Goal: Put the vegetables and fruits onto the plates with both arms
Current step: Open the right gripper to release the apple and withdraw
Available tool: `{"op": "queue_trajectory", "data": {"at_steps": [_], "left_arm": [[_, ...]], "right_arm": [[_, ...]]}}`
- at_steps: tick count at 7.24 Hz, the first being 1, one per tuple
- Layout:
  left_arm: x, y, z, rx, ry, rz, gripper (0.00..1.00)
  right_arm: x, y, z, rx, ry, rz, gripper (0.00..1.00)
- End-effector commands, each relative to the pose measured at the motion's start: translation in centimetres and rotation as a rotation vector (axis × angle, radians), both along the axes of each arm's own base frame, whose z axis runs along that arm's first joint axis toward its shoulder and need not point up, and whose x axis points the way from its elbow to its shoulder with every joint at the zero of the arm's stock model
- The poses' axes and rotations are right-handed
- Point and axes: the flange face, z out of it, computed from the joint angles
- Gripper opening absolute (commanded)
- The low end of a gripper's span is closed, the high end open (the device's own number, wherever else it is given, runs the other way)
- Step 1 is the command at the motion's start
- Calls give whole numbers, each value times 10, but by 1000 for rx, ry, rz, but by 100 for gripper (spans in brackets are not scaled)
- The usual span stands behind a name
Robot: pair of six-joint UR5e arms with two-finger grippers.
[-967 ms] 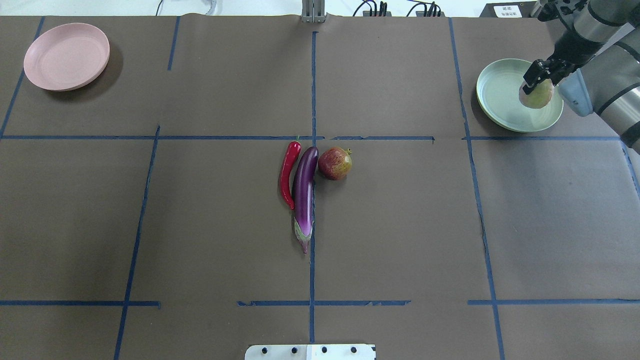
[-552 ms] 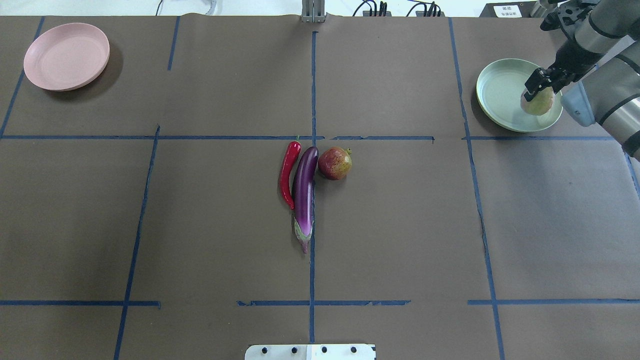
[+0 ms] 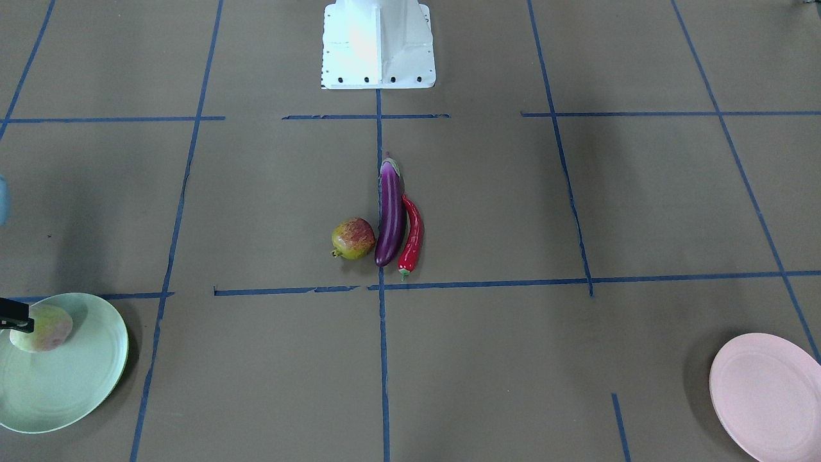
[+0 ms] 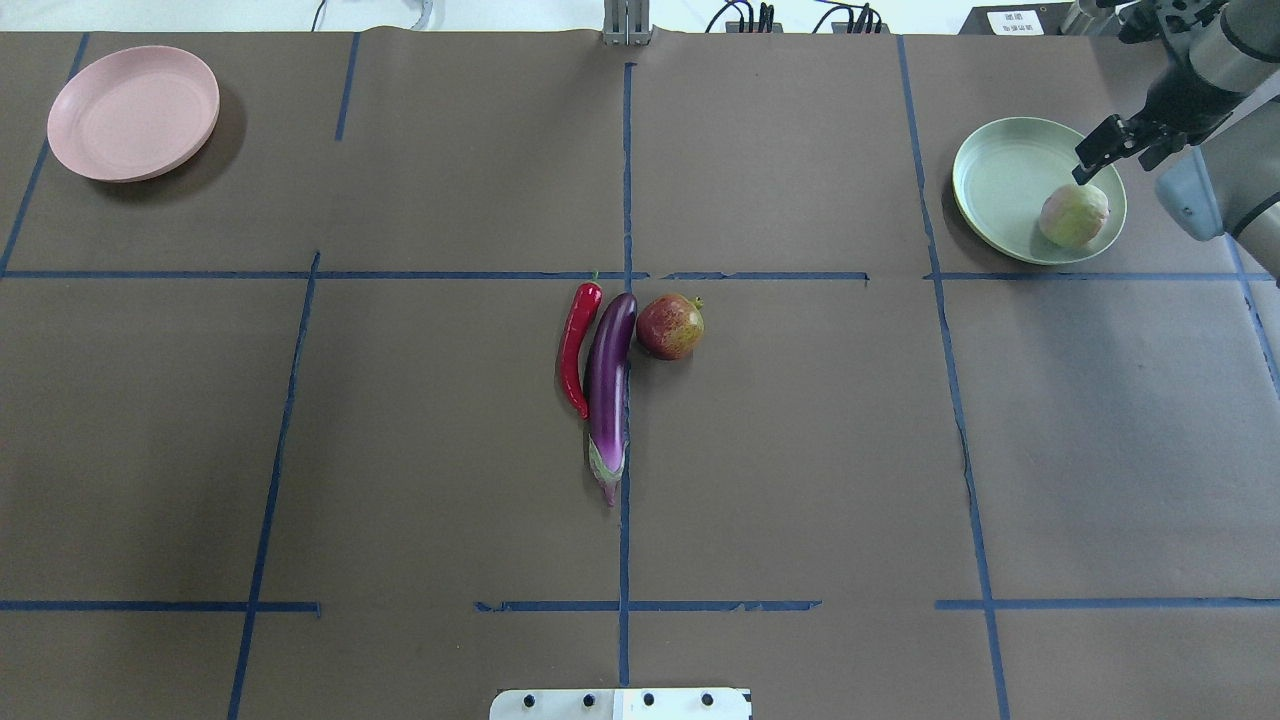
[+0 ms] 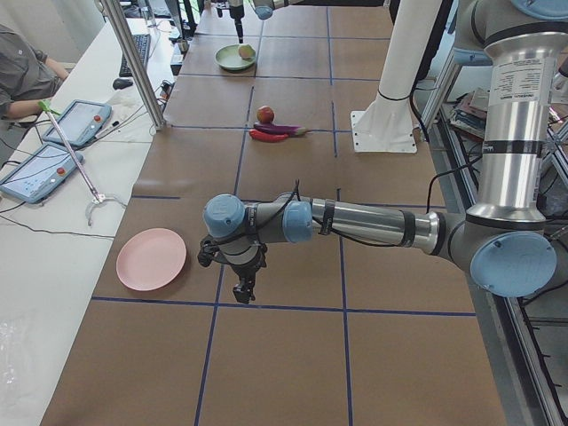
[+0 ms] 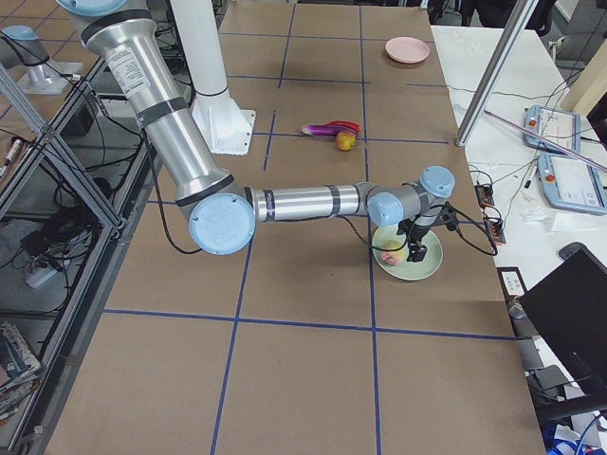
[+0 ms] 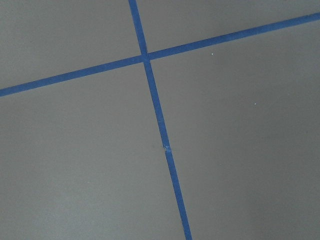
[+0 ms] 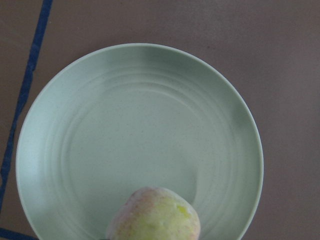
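Observation:
The yellow-green fruit lies on the near-right part of the mint green plate, also shown in the right wrist view. My right gripper hangs open just above and behind the fruit, clear of it. The purple eggplant, red chili and pomegranate lie together at the table's middle. The pink plate stands bare at the far left. My left gripper shows only in the exterior left view, low over the paper near the pink plate; it is open and empty.
Brown paper with blue tape lines covers the table. The robot's white base sits at the near middle edge. A side table with tablets and a person runs along the far side. The left wrist view shows only paper and tape.
My right gripper has let go of the yellow-green fruit and moved slightly to the right. The fruit now rests on the green plate. Nothing else moved.

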Motion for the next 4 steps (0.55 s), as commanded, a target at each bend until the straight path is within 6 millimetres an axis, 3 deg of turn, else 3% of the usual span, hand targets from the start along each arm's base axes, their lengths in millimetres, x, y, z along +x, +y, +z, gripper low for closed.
{"op": "queue_trajectory", "data": {"at_steps": [1, 3, 4], "left_arm": [[2, -2, -2, 2, -2, 2, 100], [3, -4, -4, 10, -2, 7, 100], [3, -5, -6, 15, -3, 9, 100]], "right_arm": [[55, 3, 9, -34, -6, 63, 100], [123, 37, 41, -13, 5, 95, 100], [149, 66, 69, -2, 14, 83, 100]]}}
